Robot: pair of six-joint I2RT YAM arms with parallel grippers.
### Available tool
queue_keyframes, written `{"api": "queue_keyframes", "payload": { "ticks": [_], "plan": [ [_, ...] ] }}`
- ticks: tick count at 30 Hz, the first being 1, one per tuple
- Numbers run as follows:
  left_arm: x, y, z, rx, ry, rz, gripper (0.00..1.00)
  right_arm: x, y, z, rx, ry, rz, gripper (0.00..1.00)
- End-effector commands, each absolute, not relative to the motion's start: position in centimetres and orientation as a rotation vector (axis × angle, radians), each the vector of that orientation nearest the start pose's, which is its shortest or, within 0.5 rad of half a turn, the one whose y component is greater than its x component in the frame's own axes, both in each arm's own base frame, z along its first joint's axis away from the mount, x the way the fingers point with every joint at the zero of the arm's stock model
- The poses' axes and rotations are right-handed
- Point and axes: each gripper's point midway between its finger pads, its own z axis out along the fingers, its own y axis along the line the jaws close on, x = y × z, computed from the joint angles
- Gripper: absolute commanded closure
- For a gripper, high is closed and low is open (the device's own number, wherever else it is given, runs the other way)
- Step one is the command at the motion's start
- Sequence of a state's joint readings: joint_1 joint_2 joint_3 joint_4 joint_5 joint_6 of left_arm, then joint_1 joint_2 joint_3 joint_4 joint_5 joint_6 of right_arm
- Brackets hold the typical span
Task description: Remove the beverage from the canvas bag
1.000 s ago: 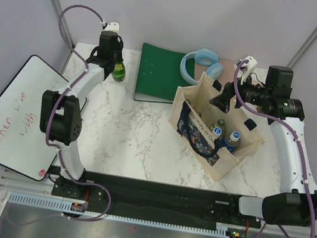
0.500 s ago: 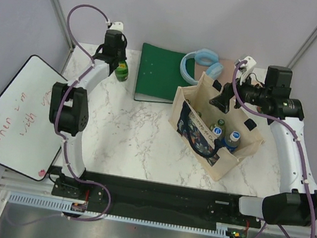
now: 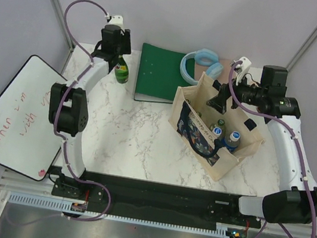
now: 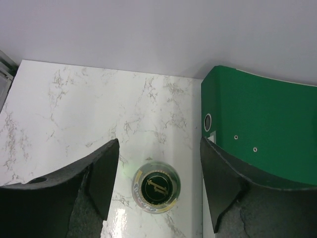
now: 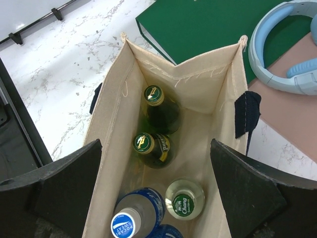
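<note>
L fingers [image 4: 99, 188] are spread apart, gripping nothing. A green bottle [image 4: 156, 186] stands upright on the table [image 4: 74, 104] directly below and btwn them, w/ a clear gap each side, seen cap-on from the wrist cam. It sits at the far L corner, just beside the green binder [image 4: 267, 119], well apart from the bag.

R fingers [image 5: 59, 193] are wide open and empty too, hovering over the mouth of the bag [image 5: 193, 89], not touching the canvas or anything inside. The bag stands open on the R half of the table, near the binder and blue headphones [image 5: 282, 54].

Inside, upright: two dark green bottles [image 5: 156, 106], a paler Chang bottle [image 5: 184, 198] and a blue Pocari bottle [image 5: 131, 218]. There may be another blue one at the frame edge; can't tell.

Progress, as I judge it: one drink is out and set down, so that part looks done. At least four remain in the bag. If all must come out, most of the job is left. R arm looks lined up for the next pick, prob. one of the green bottles nearest its centre line. Necks stand close together, so there's a risk of nudging a neighbour on the way down.
</note>
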State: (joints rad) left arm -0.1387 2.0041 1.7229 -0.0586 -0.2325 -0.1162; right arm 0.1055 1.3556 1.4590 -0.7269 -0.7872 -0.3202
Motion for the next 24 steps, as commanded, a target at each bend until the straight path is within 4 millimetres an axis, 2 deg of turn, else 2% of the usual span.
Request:
{"api": "queue_keyframes", "payload": {
  "ticks": [1, 2, 3, 5, 6, 8, 9, 10, 12, 13, 15, 17, 20, 21, 23, 24],
  "plan": [
    [59.6, -4.0, 28.6, -0.139, 1.769, 0.063, 0.24, 32.7, 15.5, 31.0, -0.913, 1.840, 0.706, 0.02],
    [59.3, -4.0, 29.3, -0.145, 1.761, 0.057, 0.23, 32.6, 15.6, 31.1, -0.924, 1.833, 0.698, 0.02],
    [58.5, -4.0, 31.4, -0.169, 1.729, 0.031, 0.23, 32.3, 15.8, 31.3, -0.942, 1.823, 0.695, 0.02],
    [57.0, -5.1, 32.6, -0.150, 1.753, -0.045, 0.21, 31.9, 15.9, 31.0, -0.979, 1.817, 0.686, 0.02],
    [55.6, -5.7, 35.0, -0.168, 1.728, -0.112, 0.21, 31.6, 16.1, 30.8, -0.998, 1.816, 0.686, 0.02],
    [53.4, -7.6, 35.9, -0.130, 1.770, -0.247, 0.21, 31.6, 16.2, 30.1, -1.017, 1.830, 0.665, 0.02],
    [51.8, -8.4, 37.6, -0.149, 1.758, -0.317, 0.21, 31.4, 16.4, 29.9, -1.030, 1.833, 0.656, 0.02],
    [50.5, -9.7, 38.1, -0.119, 1.769, -0.402, 0.21, 31.3, 16.3, 29.6, -1.037, 1.839, 0.643, 0.02],
    [48.2, -11.3, 37.4, -0.151, 1.824, -0.534, 0.21, 31.5, 16.1, 28.9, -1.052, 1.856, 0.601, 0.04],
    [46.2, -12.6, 38.7, -0.110, 1.814, -0.621, 0.21, 31.4, 16.1, 28.6, -1.058, 1.863, 0.592, 0.05],
    [44.0, -14.6, 37.7, -0.122, 1.869, -0.735, 0.21, 31.3, 15.8, 27.9, -1.066, 1.882, 0.561, 0.09],
    [42.0, -17.0, 37.8, -0.059, 1.902, -0.826, 0.21, 31.3, 15.6, 27.4, -1.069, 1.894, 0.547, 0.12],
    [39.1, -21.1, 37.4, 0.005, 1.981, -0.936, 0.21, 31.0, 15.5, 26.7, -1.071, 1.915, 0.533, 0.20],
    [37.8, -23.0, 37.2, 0.016, 2.017, -0.992, 0.21, 30.9, 15.5, 26.6, -1.076, 1.917, 0.525, 0.25],
    [36.2, -25.2, 36.6, 0.031, 2.065, -1.052, 0.21, 30.6, 15.3, 25.5, -1.094, 1.934, 0.507, 0.30],
    [34.6, -27.2, 36.0, 0.044, 2.106, -1.098, 0.22, 30.2, 15.4, 25.4, -1.105, 1.930, 0.503, 0.38]
  ]
}}
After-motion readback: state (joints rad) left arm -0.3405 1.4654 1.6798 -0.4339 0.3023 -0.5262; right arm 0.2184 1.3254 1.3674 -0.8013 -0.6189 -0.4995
